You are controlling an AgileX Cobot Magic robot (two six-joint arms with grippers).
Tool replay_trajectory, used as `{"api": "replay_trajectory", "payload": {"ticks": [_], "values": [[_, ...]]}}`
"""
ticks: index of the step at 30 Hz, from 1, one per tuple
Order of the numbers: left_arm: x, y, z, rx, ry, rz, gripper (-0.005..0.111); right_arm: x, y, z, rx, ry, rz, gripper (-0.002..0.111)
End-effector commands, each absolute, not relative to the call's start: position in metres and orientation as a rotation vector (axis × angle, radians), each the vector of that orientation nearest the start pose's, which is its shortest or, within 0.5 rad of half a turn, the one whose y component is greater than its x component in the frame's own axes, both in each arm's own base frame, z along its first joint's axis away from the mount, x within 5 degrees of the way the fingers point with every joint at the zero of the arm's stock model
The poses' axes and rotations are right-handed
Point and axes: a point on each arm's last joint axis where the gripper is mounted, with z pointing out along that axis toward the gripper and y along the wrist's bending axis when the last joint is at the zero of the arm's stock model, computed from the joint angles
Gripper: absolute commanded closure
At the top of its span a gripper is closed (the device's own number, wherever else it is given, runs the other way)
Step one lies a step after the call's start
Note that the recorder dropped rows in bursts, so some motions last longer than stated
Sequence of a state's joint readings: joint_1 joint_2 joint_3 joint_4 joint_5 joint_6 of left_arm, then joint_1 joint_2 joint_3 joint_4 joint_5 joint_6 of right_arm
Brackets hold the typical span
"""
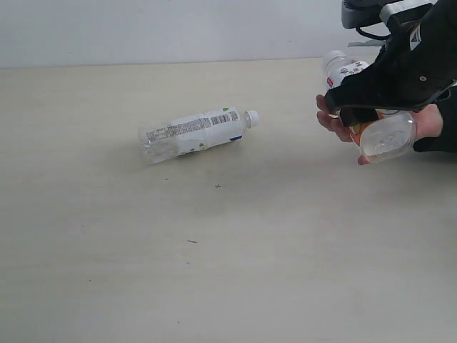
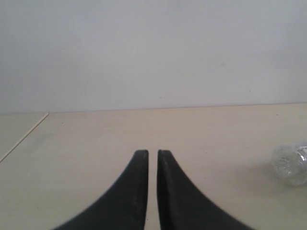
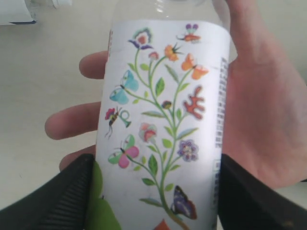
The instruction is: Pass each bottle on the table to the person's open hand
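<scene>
Holding: my right pincer [image 3: 153, 201] is clamped on the flower-label bottle [image 3: 160, 110], with one black finger pressed against each side of it.
Flower-label bottle: it lies in front of the palm of the open hand [image 3: 254, 120]. I cannot tell whether it rests on the skin. From the exterior view, its clear base faces the camera at the far right of the table [image 1: 214, 271].
Left pincer [image 2: 152, 158]: its fingers are drawn together to a thin slit and grip nothing, and I see it well above the bare tabletop.
White-label bottle [image 1: 196, 132]: it lies on its side left of centre, cap pointing right, well apart from the hand.
</scene>
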State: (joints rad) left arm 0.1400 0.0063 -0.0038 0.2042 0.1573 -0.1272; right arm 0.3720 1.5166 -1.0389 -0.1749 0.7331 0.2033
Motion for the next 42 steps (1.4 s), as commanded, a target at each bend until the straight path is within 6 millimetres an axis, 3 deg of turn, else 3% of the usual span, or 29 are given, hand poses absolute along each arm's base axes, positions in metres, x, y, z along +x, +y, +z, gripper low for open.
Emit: {"api": "replay_trajectory", "payload": {"ticks": [1,4,13,23,29,36,39,42], "values": [[0.055,0.011,0.2,-0.08,1.629,0.189,0.097,0.289,0.099,0.251,-0.351,2.643,-0.023,0.107],[0.055,0.011,0.2,-0.08,1.629,0.189,0.097,0.287,0.098,0.25,-0.351,2.663,-0.032,0.096],[0.055,0.011,0.2,-0.08,1.629,0.189,0.097,0.286,0.097,0.25,-0.352,2.678,-0.039,0.036],[0.055,0.011,0.2,-0.08,1.629,0.189,0.097,0.286,0.097,0.252,-0.354,2.654,-0.036,0.01],[0.055,0.011,0.2,-0.08,1.629,0.189,0.097,0.279,0.095,0.279,-0.337,2.535,0.007,0.009],[0.055,0.011,0.2,-0.08,1.629,0.189,0.097,0.247,0.084,0.328,-0.35,2.367,0.054,0.012],[0.055,0.011,0.2,-0.08,1.629,0.189,0.097,0.222,0.076,0.347,-0.349,2.279,0.09,0.026],[0.055,0.011,0.2,-0.08,1.629,0.189,0.097,0.192,0.066,0.357,-0.335,2.197,0.127,0.055]]}}
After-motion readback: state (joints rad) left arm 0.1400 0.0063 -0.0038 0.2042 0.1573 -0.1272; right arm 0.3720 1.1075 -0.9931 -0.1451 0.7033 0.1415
